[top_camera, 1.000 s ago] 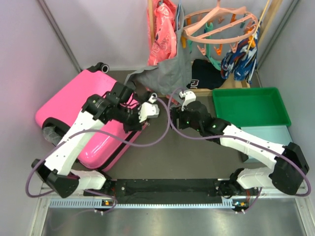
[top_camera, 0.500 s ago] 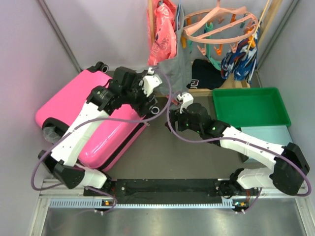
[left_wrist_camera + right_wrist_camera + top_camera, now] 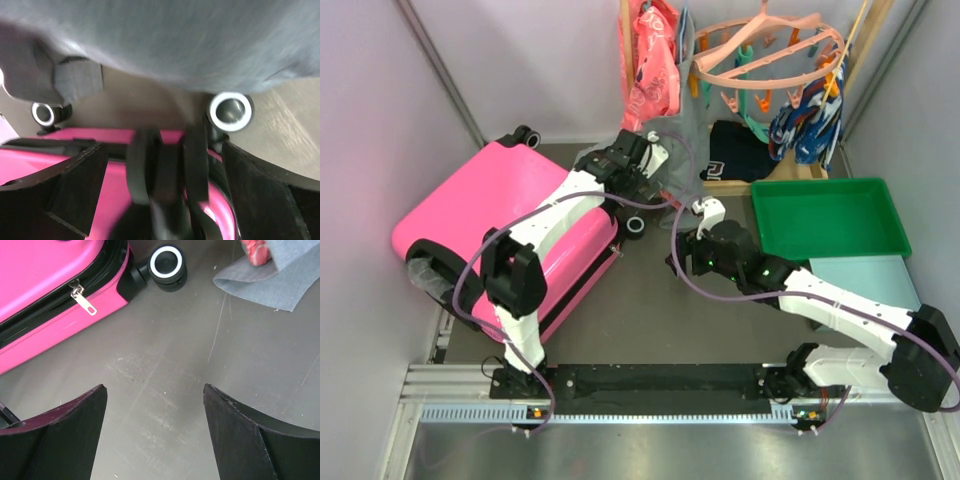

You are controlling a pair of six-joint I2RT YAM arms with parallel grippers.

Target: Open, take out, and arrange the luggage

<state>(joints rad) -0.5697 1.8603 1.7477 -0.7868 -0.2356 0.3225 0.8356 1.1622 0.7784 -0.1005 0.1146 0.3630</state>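
Note:
The luggage (image 3: 490, 220) is a hot-pink hard-shell suitcase lying flat and zipped shut at the left. My left gripper (image 3: 638, 178) reaches over its far right corner, under a hanging grey cloth (image 3: 175, 40). In the left wrist view that gripper (image 3: 167, 190) is open, its jaws standing wide on either side of a black double wheel (image 3: 167, 165) without touching it. My right gripper (image 3: 155, 435) is open over bare grey table, right of the suitcase (image 3: 45, 280). Its zipper pull (image 3: 82, 296) and a white-rimmed wheel (image 3: 168, 262) lie ahead of it.
A green tray (image 3: 825, 215) and a pale teal flat box (image 3: 865, 275) sit at the right. Hanging clothes, a peg hanger (image 3: 770, 55) and a dark garment (image 3: 740, 160) crowd the back. The grey cloth (image 3: 670, 140) drapes down beside the suitcase's wheels.
My left gripper has opened and swung from the suitcase's right side up to its far right corner by the wheels. The right arm slid slightly toward me.

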